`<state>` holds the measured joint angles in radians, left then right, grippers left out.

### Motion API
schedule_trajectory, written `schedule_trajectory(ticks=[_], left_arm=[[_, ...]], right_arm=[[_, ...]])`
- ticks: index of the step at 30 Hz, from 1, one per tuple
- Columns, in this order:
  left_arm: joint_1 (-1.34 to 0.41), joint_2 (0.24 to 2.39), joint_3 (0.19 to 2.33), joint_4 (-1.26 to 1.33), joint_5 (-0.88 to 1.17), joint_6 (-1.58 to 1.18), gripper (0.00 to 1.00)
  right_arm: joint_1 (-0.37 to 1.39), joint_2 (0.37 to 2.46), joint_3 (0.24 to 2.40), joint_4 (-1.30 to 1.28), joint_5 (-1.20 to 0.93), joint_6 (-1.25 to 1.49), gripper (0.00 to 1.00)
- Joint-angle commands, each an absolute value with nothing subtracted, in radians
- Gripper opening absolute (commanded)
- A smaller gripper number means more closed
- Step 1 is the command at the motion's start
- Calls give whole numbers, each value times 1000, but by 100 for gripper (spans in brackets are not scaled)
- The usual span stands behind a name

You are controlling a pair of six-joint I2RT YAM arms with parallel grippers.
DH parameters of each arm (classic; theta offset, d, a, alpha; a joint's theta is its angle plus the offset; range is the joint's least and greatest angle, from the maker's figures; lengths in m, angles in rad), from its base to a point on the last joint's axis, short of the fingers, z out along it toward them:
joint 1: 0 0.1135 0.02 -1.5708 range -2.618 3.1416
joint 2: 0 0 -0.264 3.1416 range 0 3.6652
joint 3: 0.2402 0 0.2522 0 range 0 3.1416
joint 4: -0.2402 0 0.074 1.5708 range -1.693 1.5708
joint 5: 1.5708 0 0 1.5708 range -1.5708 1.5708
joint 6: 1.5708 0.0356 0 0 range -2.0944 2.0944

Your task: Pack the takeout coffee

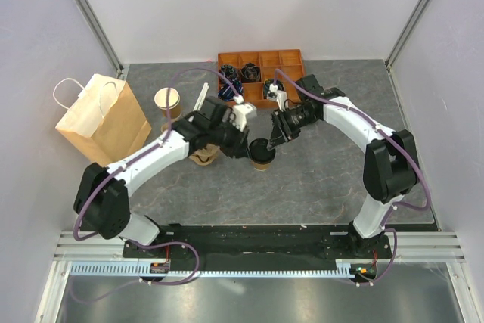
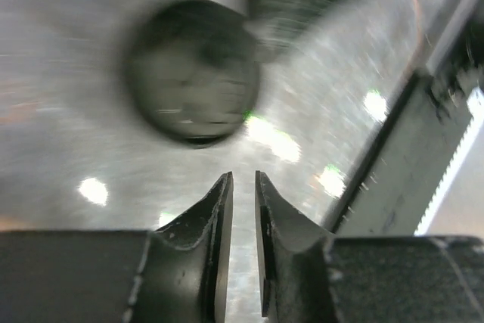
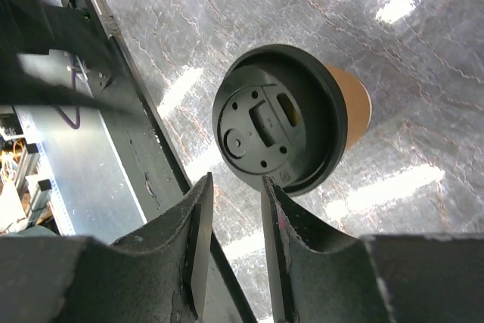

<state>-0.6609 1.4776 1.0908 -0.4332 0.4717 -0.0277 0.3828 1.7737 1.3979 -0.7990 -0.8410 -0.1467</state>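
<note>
Lining up the grab, we'd say: the coffee [image 1: 261, 153] sits lid-on at mid-frame of the top view on the tabletop [image 1: 325, 179], between both claws and not yet held. Left claw [image 2: 243, 185] and right claw [image 3: 236, 183] are each cracked open just a sliver, nothing in them. Cup's upright, long axis vertical, lid up. Next, we reckon one claw needs to open wider, close round the cup wall, then head for the bag [image 1: 102, 115] at upper left.
</note>
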Motion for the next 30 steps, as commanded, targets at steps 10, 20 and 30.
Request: schedule_trajectory(ticks=[10, 20, 30], left_arm=[[-552, 1632, 1246, -410, 330, -14, 28], [-638, 1641, 1186, -388, 339, -25, 25], [-730, 1646, 1135, -365, 367, -80, 24]], right_arm=[[311, 1643, 1302, -772, -790, -66, 37], [293, 1649, 1316, -793, -831, -64, 39], [287, 1649, 1330, -816, -838, -78, 39]])
